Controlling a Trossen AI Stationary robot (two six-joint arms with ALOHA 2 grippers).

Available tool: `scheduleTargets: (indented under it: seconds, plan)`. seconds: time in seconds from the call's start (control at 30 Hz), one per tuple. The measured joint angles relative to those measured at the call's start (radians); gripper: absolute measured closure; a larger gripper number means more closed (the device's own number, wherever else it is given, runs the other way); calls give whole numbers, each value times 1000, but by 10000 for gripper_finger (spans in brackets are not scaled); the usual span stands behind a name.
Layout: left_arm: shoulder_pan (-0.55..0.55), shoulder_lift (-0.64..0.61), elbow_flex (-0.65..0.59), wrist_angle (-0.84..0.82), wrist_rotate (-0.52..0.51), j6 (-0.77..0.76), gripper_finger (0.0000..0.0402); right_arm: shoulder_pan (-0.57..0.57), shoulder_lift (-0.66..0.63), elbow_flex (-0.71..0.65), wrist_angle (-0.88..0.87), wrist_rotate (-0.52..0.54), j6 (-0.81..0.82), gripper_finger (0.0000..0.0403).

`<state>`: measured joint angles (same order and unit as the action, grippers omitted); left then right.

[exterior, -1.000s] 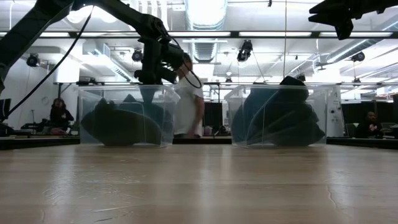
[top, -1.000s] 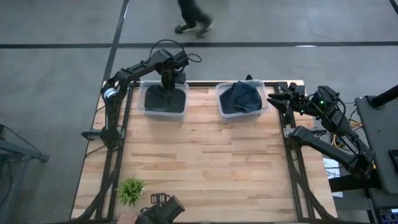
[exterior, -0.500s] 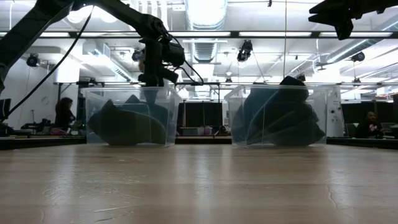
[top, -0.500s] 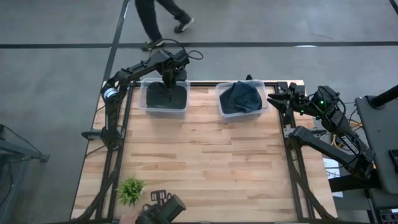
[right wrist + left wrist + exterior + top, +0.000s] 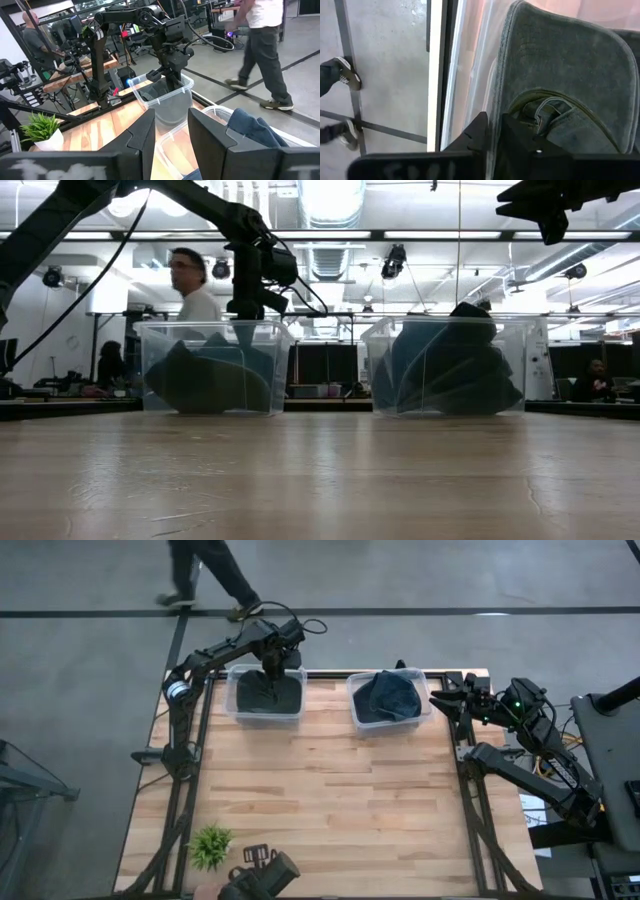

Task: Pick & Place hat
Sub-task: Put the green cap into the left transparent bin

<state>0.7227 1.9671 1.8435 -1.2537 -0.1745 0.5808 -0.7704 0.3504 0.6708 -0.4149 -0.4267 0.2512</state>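
Note:
A dark grey hat (image 5: 262,696) lies in the clear left bin (image 5: 236,710) at the table's far edge; in the low view the hat (image 5: 205,380) rests on the bin floor. My left gripper (image 5: 268,668) reaches down into this bin and is shut on the hat (image 5: 560,75). The clear right bin (image 5: 352,705) holds blue hats (image 5: 388,695) piled above its rim. My right gripper (image 5: 440,700) waits open in the air at the table's far right corner, touching nothing. My left gripper pinches the hat's edge (image 5: 496,112) between its two fingers (image 5: 479,131), close to the bin's wall. The fingers come from above, pointing down into the bin. The rest of the hat lies on the bin floor.
A small green plant (image 5: 210,845) stands at the table's near left corner, with a dark camera mount (image 5: 260,875) beside it. The wood between bins and near edge is bare. A person (image 5: 200,570) walks on the floor beyond the far edge; others sit farther back.
My left gripper has barely moved while staying shut in the bin. The left bin has slid a little to the right, and the hat inside has shifted. Behind the table a person has walked from right to left.

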Motion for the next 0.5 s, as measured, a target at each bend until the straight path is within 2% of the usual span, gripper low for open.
scheduleTargets:
  seconds: [0.33,0.5]
  plan:
    - [0,0,-14,19,1,-11,245,0,0,0,0,0,0,291]
    - [-7,-10,-8,15,-9,-34,223,0,0,0,0,0,0,291]
